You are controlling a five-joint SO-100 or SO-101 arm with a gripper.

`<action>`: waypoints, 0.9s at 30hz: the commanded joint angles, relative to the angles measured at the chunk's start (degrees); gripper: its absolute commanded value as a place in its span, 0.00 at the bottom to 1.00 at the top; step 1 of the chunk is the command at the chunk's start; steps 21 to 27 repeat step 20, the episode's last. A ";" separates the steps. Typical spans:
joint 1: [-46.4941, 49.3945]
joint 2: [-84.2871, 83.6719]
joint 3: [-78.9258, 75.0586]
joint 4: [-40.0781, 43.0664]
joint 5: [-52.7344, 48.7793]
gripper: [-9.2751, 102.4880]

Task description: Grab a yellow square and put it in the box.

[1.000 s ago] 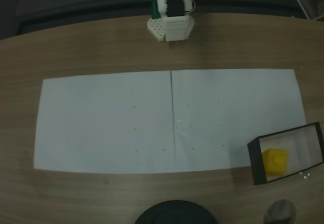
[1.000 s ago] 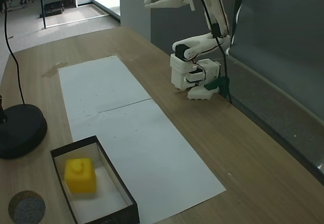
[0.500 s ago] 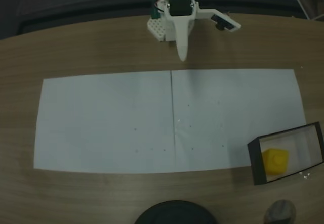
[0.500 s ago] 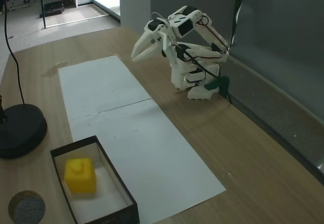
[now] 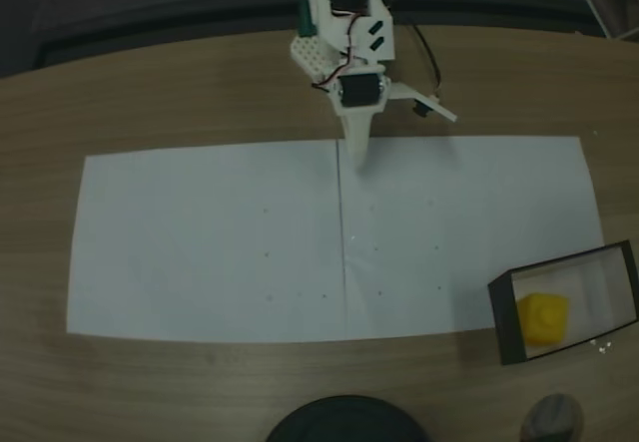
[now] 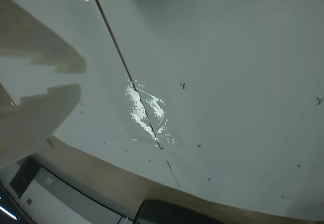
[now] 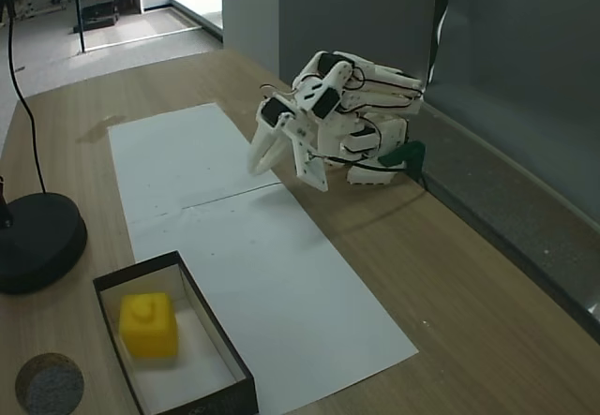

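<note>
The yellow square (image 5: 542, 318) (image 7: 148, 324) lies inside the box (image 5: 503, 314) (image 7: 211, 401), a dark-walled open box with a pale floor. In a fixed view the box sits at the paper's lower right corner. My gripper (image 5: 404, 140) (image 7: 287, 179) is far from it, low over the seam between the two paper sheets near the arm's base. It is shut, its jaws closed with nothing between them. In the wrist view the pale fingers (image 6: 45, 107) enter from the left above bare paper.
Two white paper sheets (image 5: 210, 242) (image 7: 178, 153) cover the middle of the wooden table. A round black stand base (image 5: 344, 420) (image 7: 37, 242) and a small grey disc (image 5: 552, 417) (image 7: 49, 385) sit by the table's edge near the box. The arm's base (image 5: 319, 53) (image 7: 375, 143) stands at the table's opposite edge.
The arm has folded from a raised, upright pose and swung down toward the paper's seam, and its jaws have stayed shut. The yellow square and the box have not moved.
</note>
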 commanded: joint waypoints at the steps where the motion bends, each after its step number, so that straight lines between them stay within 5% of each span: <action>1: -0.35 1.05 -4.48 7.82 0.26 0.08; 27: 5.71 0.88 -5.10 9.40 4.66 0.08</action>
